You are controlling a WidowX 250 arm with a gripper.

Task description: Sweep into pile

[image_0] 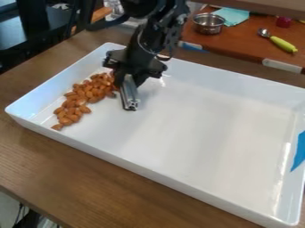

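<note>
Nearest is the wooden tabletop [113,173], carrying a white rectangular tray [179,171]. The almonds [69,111] lie inside the tray at its left end, in a loose, elongated band. Its long axis runs at a slant, from the near left to the far right, ending beside the gripper [127,79]. A blue patch [299,151] marks the tray's right wall.

The silvery bar [129,94] is just right of the almonds' far end, its long axis nearly in line with the camera's view, its free end pointing to the near side. The claw is clamped on the bar's far end, above the tray's far left part.

Beyond, a reddish-brown surface [241,46] bears a metal bowl [208,24], a turquoise cloth [233,16] and a spoon with a yellow-green handle [282,43].
</note>
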